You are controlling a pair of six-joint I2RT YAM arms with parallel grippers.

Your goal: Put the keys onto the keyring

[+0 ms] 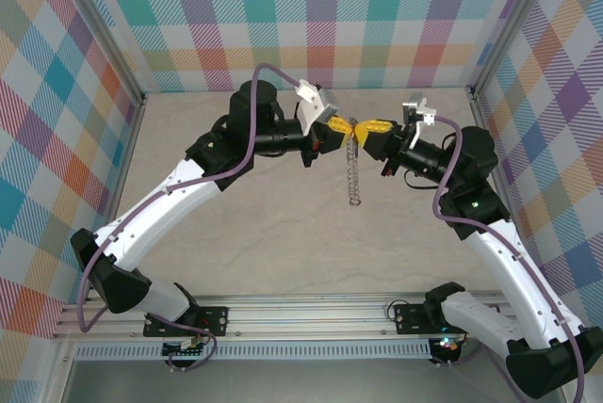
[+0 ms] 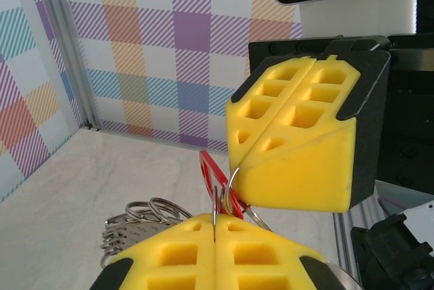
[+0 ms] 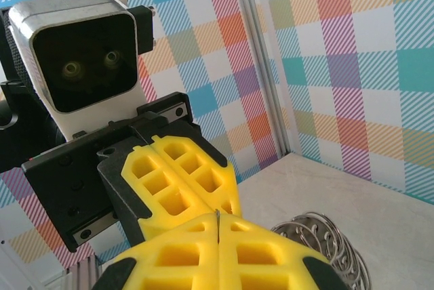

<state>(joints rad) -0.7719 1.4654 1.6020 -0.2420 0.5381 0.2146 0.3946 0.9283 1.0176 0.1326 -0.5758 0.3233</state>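
Up off the table, about mid-workspace, the key sits right where my two sets of fingertips meet. Its red tag slants from upper left to lower right in the left wrist view, squeezed between both yellow tips.

The ring hangs straight down from that same spot. From the top camera it's edge-on, so it reads as a thin beaded strip with its long axis running from the pinch toward my bases. Can't tell if the bottom end touches the table. In the right wrist view its coils bunch up low and to the right.

My left gripper is clamped fully closed, with a thin sliver of metal poking out of the seam just under the tag. My right gripper is closed tight too, same deal, a thin metal edge in the seam. Honestly can't tell which sliver is key and which is ring wire.

Both tips are nose to nose, basically touching, with the plaid wall behind them.
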